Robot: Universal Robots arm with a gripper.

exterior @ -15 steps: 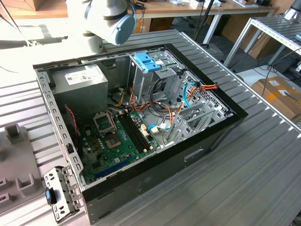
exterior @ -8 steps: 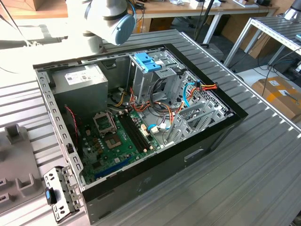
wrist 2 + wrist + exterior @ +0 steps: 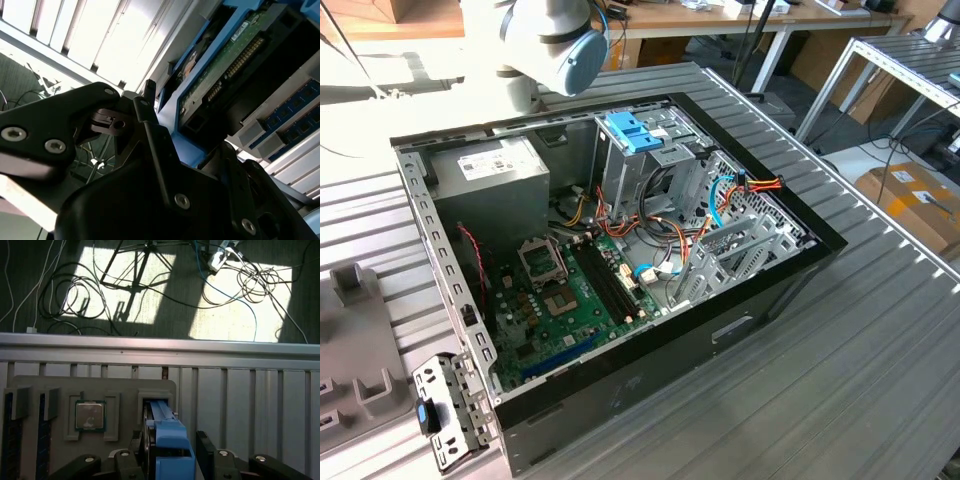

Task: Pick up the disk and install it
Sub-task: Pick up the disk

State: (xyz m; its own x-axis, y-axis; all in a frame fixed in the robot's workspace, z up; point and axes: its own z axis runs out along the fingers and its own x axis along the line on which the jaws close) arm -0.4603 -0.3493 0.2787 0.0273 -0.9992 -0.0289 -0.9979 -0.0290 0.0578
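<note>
Your table (image 3: pixel 880 330) carries the open computer case (image 3: pixel 650 390), its side panel off and its boards and wiring exposed. In the first wrist view the grey tray (image 3: pixel 125 390) lies near the table's edge. The disk (image 3: pixel 162 415) stands on edge in one of the tray's slots, blue rail uppermost, near the chip (image 3: pixel 90 416) in its recess.

The gripper (image 3: pixel 171 455) straddles the disk, one side to each face. Whether it has closed on the disk I cannot tell, so don't assume a hold.

In my judgement, watch for three things:
- A pull that isn't straight could jam the rail in the slot and drag the tray along.
- A squeeze on the bare green circuit board (image 3: pixel 235 55) could harm it.
- The loose cables (image 3: pixel 670 235) inside the case could snag the disk on its way in.
</note>
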